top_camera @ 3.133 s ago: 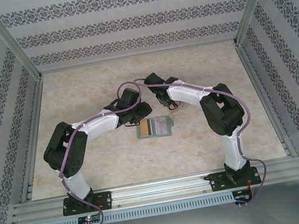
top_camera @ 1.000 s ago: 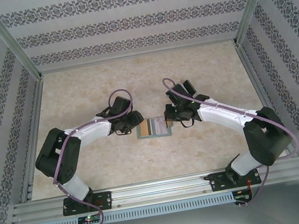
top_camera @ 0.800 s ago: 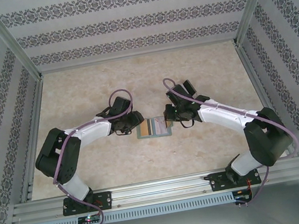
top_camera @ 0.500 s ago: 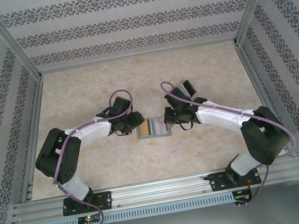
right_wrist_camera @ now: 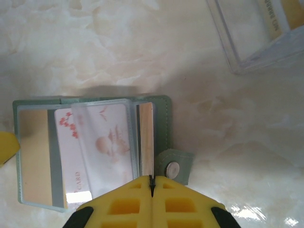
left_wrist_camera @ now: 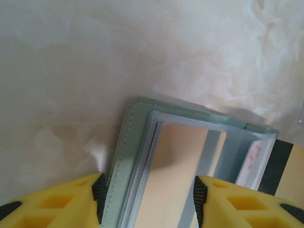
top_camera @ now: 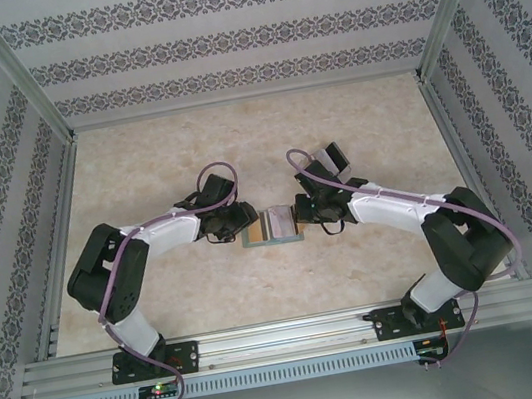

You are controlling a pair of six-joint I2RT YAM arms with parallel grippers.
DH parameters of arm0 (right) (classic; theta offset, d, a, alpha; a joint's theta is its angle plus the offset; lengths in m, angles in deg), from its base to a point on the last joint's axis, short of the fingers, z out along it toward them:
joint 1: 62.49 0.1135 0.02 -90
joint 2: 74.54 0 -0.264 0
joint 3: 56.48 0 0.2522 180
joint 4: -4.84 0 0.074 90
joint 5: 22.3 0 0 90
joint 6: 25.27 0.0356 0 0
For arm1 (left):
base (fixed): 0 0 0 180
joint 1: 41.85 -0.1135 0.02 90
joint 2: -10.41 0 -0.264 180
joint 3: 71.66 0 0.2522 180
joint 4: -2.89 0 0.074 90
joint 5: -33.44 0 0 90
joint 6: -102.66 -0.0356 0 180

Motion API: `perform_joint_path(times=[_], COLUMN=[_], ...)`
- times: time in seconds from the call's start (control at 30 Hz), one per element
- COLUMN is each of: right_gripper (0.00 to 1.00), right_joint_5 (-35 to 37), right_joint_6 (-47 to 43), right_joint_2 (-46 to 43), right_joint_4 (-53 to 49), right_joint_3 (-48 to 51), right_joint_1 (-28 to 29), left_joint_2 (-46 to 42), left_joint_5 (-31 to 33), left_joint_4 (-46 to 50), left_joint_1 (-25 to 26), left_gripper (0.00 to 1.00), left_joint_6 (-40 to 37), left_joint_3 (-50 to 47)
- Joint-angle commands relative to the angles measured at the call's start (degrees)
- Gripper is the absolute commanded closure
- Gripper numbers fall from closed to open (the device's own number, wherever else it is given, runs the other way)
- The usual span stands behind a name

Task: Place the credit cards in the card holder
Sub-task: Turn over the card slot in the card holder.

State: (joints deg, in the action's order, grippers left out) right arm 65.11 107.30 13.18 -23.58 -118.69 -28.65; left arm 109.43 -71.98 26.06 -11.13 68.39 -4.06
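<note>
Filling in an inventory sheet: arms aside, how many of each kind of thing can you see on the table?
Card holder: 1
Orange-yellow cards in its sleeves: 2
White printed card in a sleeve: 1
Clear plastic box, contents unclear: 1
Total: 5

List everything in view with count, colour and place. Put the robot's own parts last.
card holder: one, grey-green, lying open at the table's centre between the arms.
credit cards: at least three, two striped orange-yellow and one white with pink print, in the holder's clear sleeves.
clear plastic box: one, transparent, on the table near the holder, apart from it.
table: one, beige marbled.
left gripper: one, yellow fingers open, over the holder's edge.
right gripper: one, yellow, shut, by the holder's snap tab.
</note>
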Motion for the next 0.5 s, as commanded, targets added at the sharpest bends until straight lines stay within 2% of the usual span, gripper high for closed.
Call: perform_joint_path(times=[0.0,0.2,0.47], right_gripper=[1.0,1.0,1.0], right_joint_5=[-2.8,-5.1,-10.3], right_joint_6=[2.0,2.3,2.9], right_joint_2=[0.8,-4.0,-5.0], right_joint_4=[3.2,7.4,9.5], right_joint_3=[2.9,4.4,2.6], right_joint_1=[-0.7,-1.2,-1.5], left_joint_2=[0.9,0.7,0.4], left_joint_5=[-0.9,-0.8,-0.4], left_joint_4=[-0.7,-0.7,-1.2], left_joint_1=[-0.1,0.0,0.6], left_gripper=[0.48,0.5,0.55], left_joint_6=[-1.0,-0.9,-0.5], left_joint_3=[-0.7,-0.9,-0.8])
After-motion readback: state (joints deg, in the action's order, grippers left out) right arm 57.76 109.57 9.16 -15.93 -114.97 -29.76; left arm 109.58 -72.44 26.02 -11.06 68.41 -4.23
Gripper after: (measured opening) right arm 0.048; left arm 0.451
